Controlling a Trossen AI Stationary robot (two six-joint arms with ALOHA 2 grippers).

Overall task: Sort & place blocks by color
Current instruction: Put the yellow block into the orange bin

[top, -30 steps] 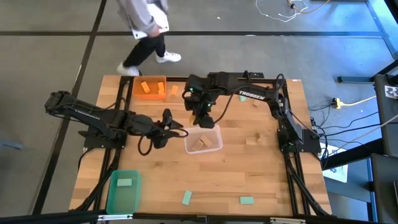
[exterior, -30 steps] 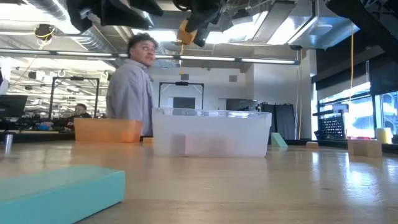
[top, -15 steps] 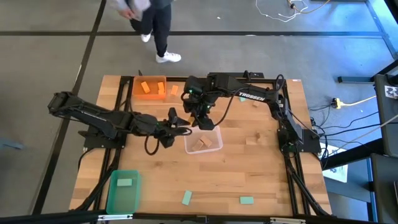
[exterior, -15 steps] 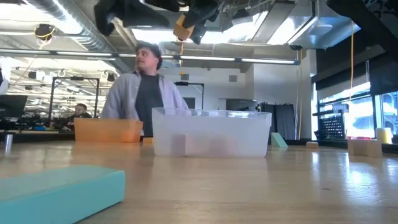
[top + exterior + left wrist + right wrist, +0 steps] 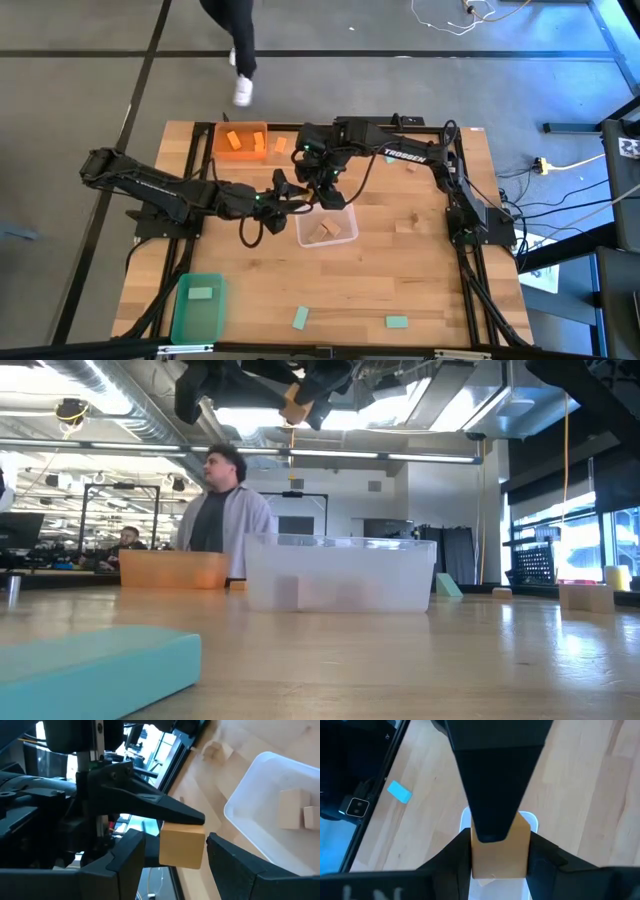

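Note:
My right gripper (image 5: 318, 188) hangs above the far left corner of the clear bin (image 5: 347, 237), shut on an orange block (image 5: 182, 845). The same block shows high up in the low view (image 5: 294, 405). My left gripper (image 5: 297, 196) is open and reaches in level from the table's left. Its two fingers (image 5: 125, 865) stand on either side of the held block, close to it, with narrow gaps. Two tan blocks (image 5: 292, 809) lie inside the clear bin. My right gripper pinches the orange block by two opposite faces (image 5: 474, 851) between its two fingers (image 5: 540, 857). The fingers slant down from the table's far side. The block is lifted clear, high above the clear bin's rim.
An orange bin (image 5: 240, 141) with orange blocks stands at the far left, and a green bin (image 5: 200, 306) holding a mint block at the near left. Loose mint blocks (image 5: 300, 318) lie near the front edge, and a tan block (image 5: 405, 225) to the right. A person walks beyond the far edge.
My left gripper has gone toward the table's right, to my right gripper, and has levelled out, so its open fingers now flank the held block. The person behind the table has walked on.

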